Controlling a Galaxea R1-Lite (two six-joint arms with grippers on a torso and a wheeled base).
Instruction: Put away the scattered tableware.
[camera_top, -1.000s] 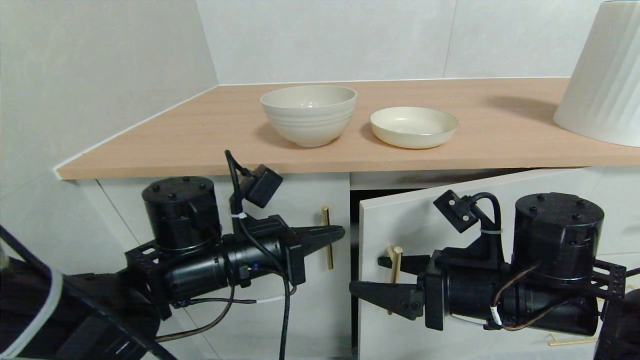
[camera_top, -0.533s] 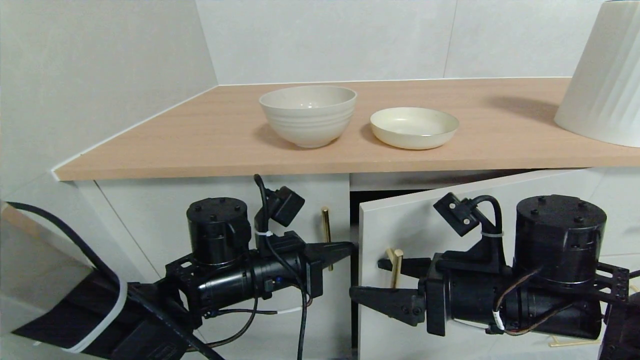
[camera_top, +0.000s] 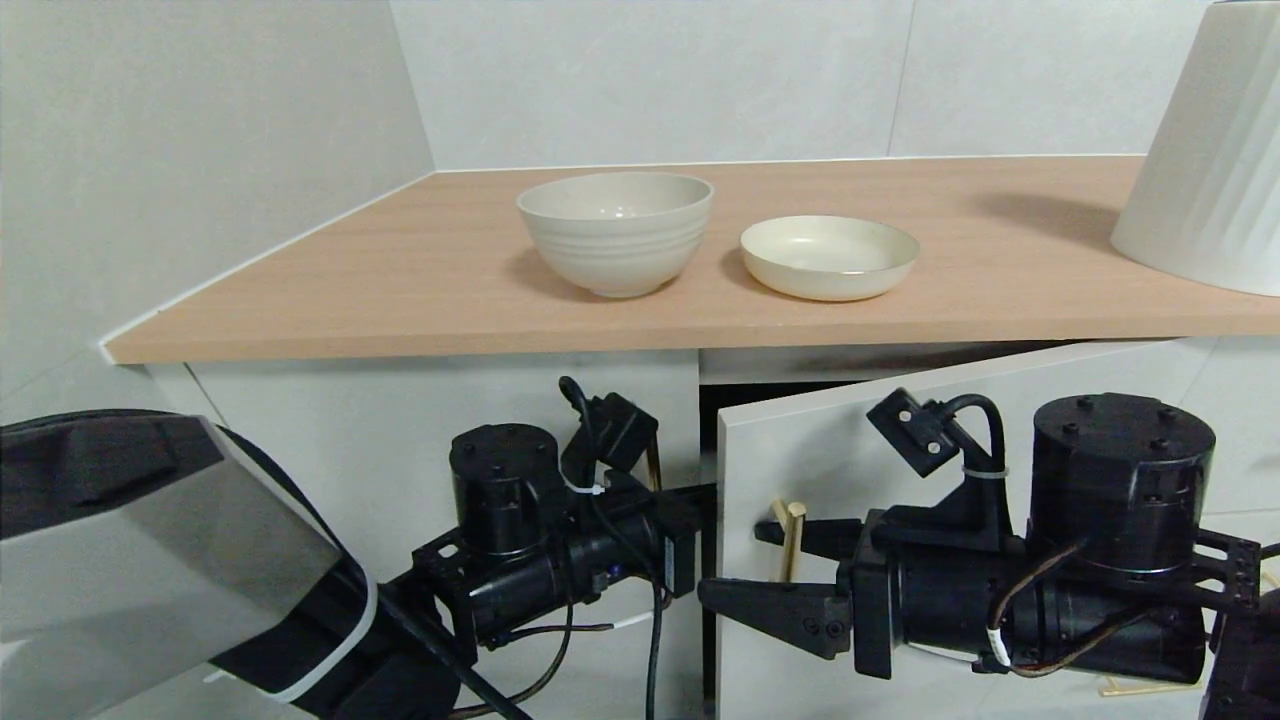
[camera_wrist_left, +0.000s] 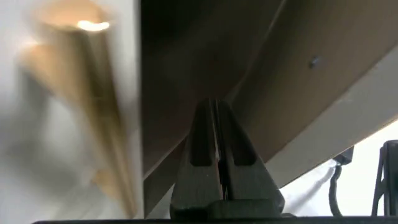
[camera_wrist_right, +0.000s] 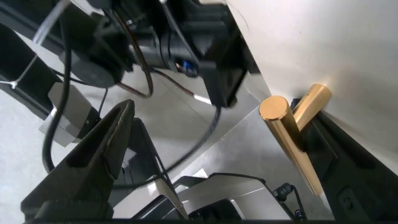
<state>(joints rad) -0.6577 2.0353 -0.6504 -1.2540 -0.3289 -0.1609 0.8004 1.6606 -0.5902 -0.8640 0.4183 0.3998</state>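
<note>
1. On the wooden counter (camera_top: 400, 290), far from both arms, stand the task's pieces. A deep ribbed bowl (camera_top: 615, 230) is on the left and a shallow dish (camera_top: 828, 255) sits just beside it on the right. The two do not touch; both are upright and neither is held. A white lampshade (camera_top: 1210, 160) stands at the far right.
2. Below the counter, the left cabinet door (camera_top: 400, 430) is shut. The right cabinet door (camera_top: 850, 440) stands ajar, leaving a dark gap between the two.
3. The right gripper (camera_top: 732, 558) is spread wide, with its fingers either side of the right door's brass handle (camera_wrist_right: 292, 137) and not clamped on it. It appears placed to hook or steady that door.
4. The left gripper (camera_wrist_left: 214, 124) has its fingers pressed together and holds nothing. Its tip points into the gap, just beside the left door's brass handle (camera_wrist_left: 93, 106). Closed like this, the tip probably serves as a wedge to push the ajar door wider.
5. Judgement: storage space is being opened first, and no tableware has yet been put away.
</note>
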